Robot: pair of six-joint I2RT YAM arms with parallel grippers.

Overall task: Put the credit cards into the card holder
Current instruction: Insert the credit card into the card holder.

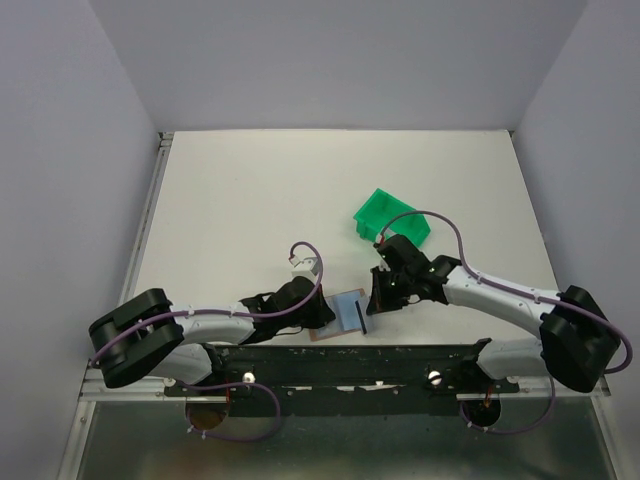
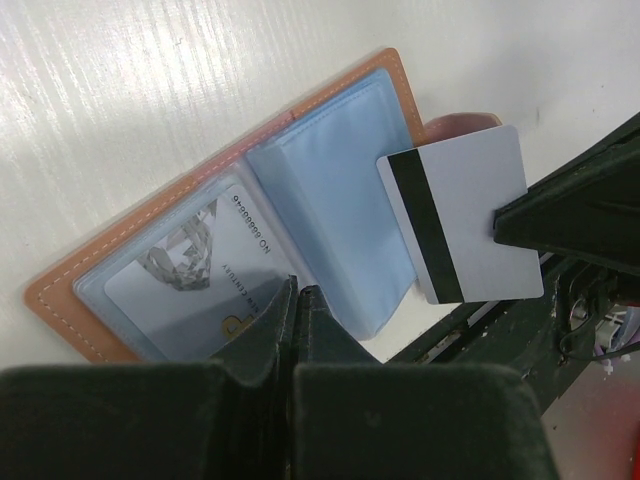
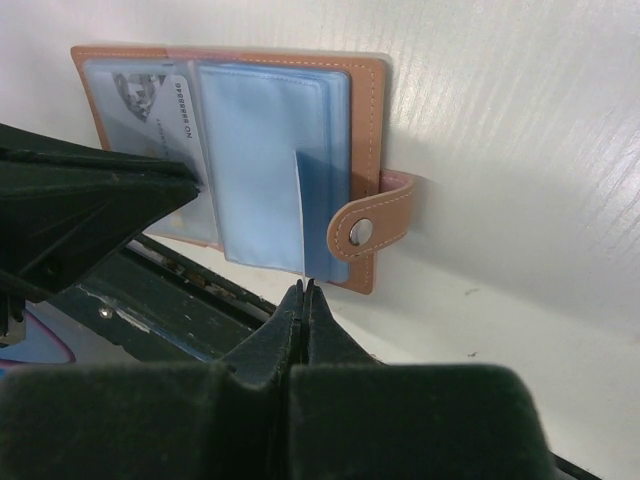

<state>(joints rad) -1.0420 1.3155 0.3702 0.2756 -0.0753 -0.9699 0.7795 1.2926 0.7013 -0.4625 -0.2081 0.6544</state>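
**Right jaws:** clenched on 1 credit card (image 2: 470, 215), gripping the long edge opposite its stripe. The card is white to pale grey with a blank back, crossed by 1 black magnetic stripe. It hangs over the outer edge of the card holder (image 2: 330, 200). In the right wrist view it is seen edge-on, as a thin pale line rising from the fingertips across the sleeves. Its leading edge has not entered a sleeve.

**Left jaws:** clenched, with nothing visible between them. Their tips bear on the inner part of the leaf that lies toward the left arm (image 1: 200, 325).

**Card holder:** open flat, inner side up. It is tan-brown leather with pale stitching along the border and stacked pale-blue clear sleeves on both leaves. A snap tab (image 3: 375, 225) with a round metal stud projects from the edge toward the right arm (image 1: 500, 295). The sleeve beneath the left jaws contains a 2nd credit card (image 2: 190, 270), pale grey-blue, bearing a grey emblem, a printed number and a small gold mark.

**Setting:** the holder lies on the white surface (image 1: 300, 190) at its near edge, between the 2 arm ends and just ahead of the black base rail (image 1: 340, 365). A green bin (image 1: 392, 215) sits tilted beyond the right arm's wrist, well apart from the holder.
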